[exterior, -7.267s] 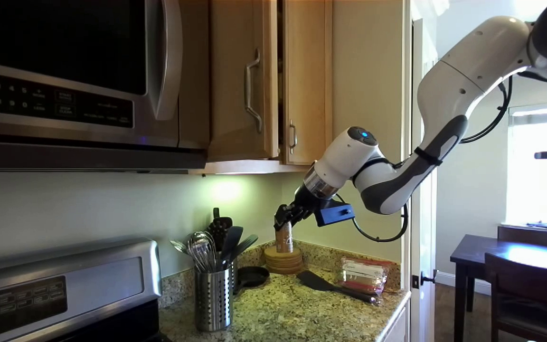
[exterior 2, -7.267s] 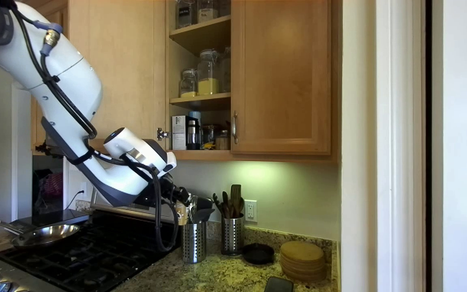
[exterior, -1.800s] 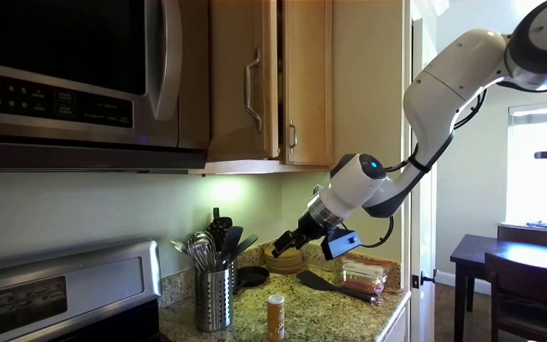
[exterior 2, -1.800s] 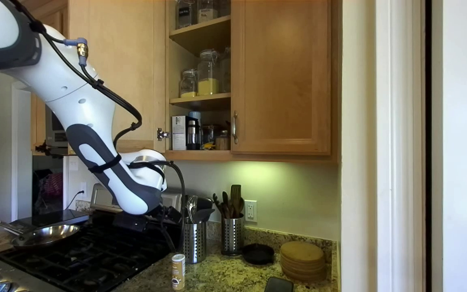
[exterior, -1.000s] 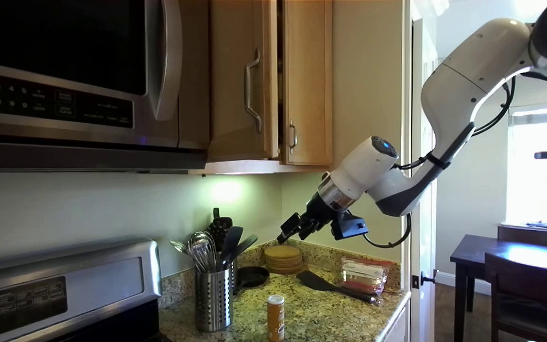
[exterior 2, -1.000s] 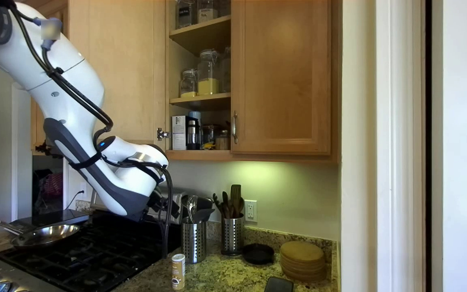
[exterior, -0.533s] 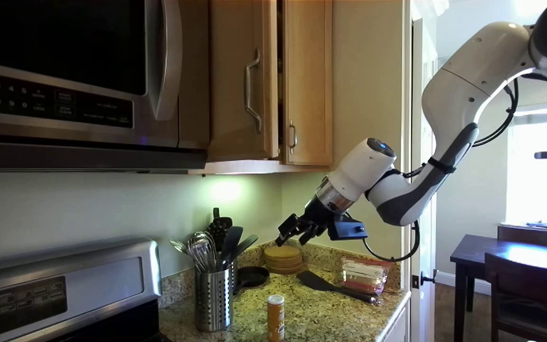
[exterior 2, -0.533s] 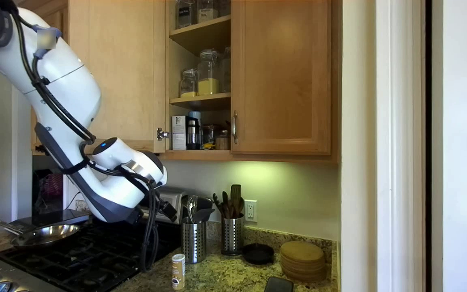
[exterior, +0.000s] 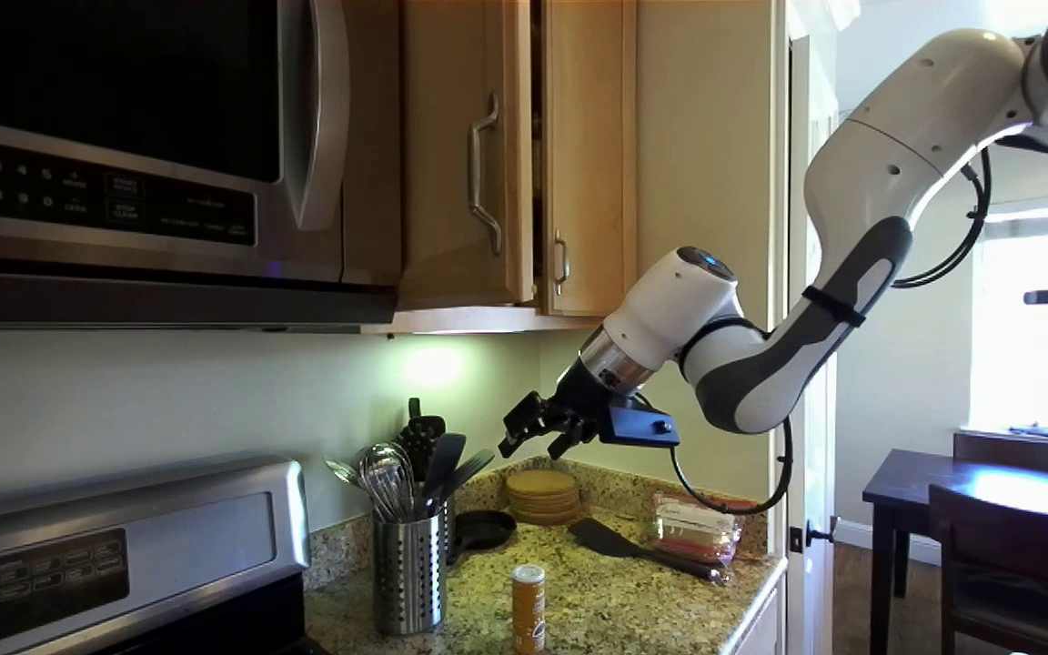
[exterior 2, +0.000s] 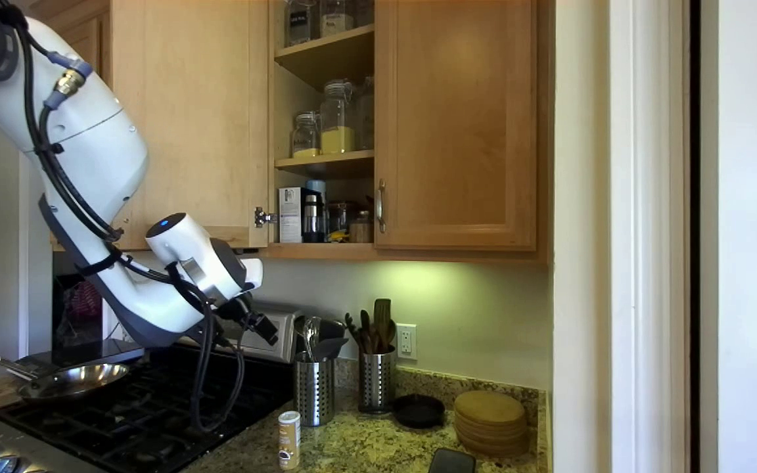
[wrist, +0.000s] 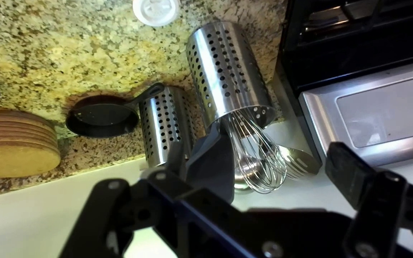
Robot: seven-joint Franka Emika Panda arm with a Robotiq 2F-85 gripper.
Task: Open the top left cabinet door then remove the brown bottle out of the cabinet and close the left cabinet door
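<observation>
The brown bottle (exterior: 529, 609) stands upright on the granite counter, also in an exterior view (exterior 2: 289, 441). Only its pale cap (wrist: 156, 11) shows at the top of the wrist view. The top left cabinet door (exterior: 451, 155) stands wide open; its inner face shows in an exterior view (exterior 2: 191, 125). Its silver handle (exterior: 480, 173) is on the outer face. The cabinet (exterior 2: 326, 251) shows open shelves with jars. My gripper (exterior: 533, 441) is open and empty, above the counter and below the door, apart from the bottle. It also shows in an exterior view (exterior 2: 263, 328) and the wrist view (wrist: 260, 161).
Steel utensil holders (exterior: 408, 582) with upright utensils stand close beyond the bottle. A black skillet (exterior 2: 418, 411), round boards (exterior 2: 490, 420), a black spatula (exterior: 610, 539) and a plastic packet (exterior: 697, 528) lie on the counter. The microwave (exterior: 215, 218) and stove (exterior 2: 155, 401) adjoin.
Several seconds ago my gripper held the bottle; since then it was let go and stands on the counter. In the last second the gripper has moved up and left in an exterior view.
</observation>
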